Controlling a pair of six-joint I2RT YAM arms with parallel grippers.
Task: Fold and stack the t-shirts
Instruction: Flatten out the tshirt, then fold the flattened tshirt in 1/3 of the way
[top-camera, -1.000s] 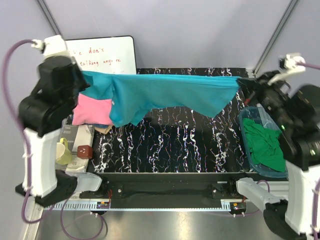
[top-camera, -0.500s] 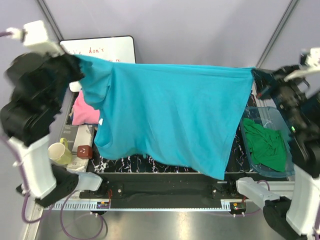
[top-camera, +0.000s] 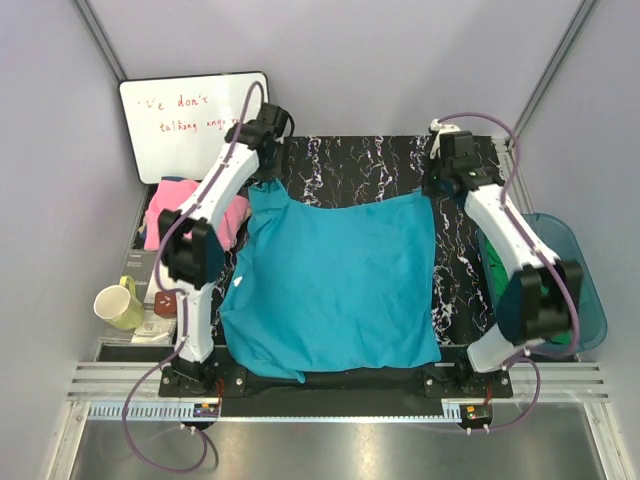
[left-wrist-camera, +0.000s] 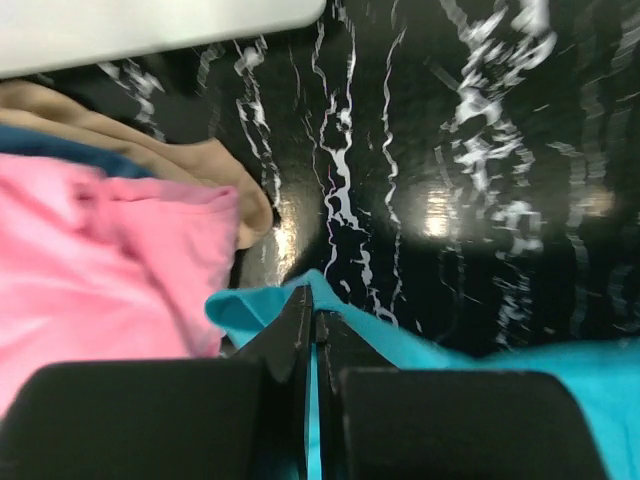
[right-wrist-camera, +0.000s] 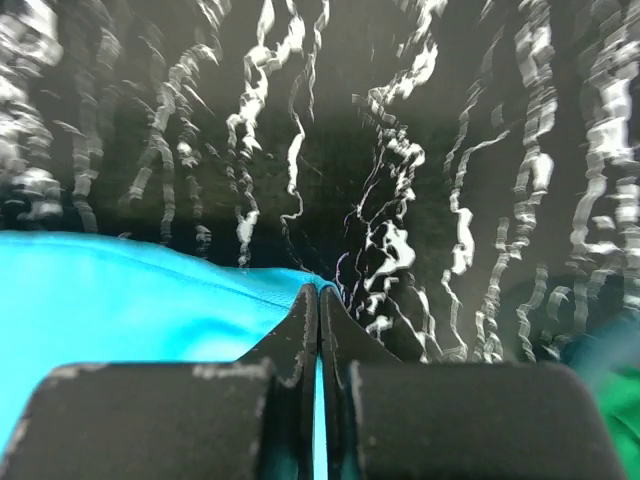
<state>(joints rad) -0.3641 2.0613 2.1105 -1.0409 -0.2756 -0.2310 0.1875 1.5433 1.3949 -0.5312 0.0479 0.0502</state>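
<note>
Pale lilac enclosure walls (top-camera: 400, 60) are surrounding a black table (top-camera: 350, 170) with white marble veining. The teal t-shirt (top-camera: 335, 285) is being lowered by its far corners over the middle of the table, between the two arm bases. Its near hem is reaching close to the near table edge, and a small fold is showing at its near-left corner. The left arm (top-camera: 215, 200) is stretching over the left side of the table to the far-left corner of this shirt. There the left gripper (top-camera: 258, 182) is clamping the cloth: in the left wrist view its fingers (left-wrist-camera: 285, 340) are pressed together with a thin strip of teal fabric between them. The right arm (top-camera: 500, 220) is reaching likewise to the far-right corner, where the right gripper (top-camera: 432, 190) is pinching the hem. The right wrist view is showing the right gripper's fingers (right-wrist-camera: 290, 335) closed on the teal edge in the same way. A whiteboard (top-camera: 190, 120) with red handwriting is leaning at the far-left corner. A translucent blue tub (top-camera: 585, 270) is sitting at the right table edge, partly behind the right arm, and is holding a crumpled green t-shirt (top-camera: 490, 265). A pink t-shirt (top-camera: 165, 215) is lying bunched at the left edge, just beside the held teal corner. The left wrist view is showing a tan t-shirt (left-wrist-camera: 130, 150) protruding from under the pink one. A yellow-green mug (top-camera: 118, 305) is standing near the left arm base, at the left edge of the table.
</note>
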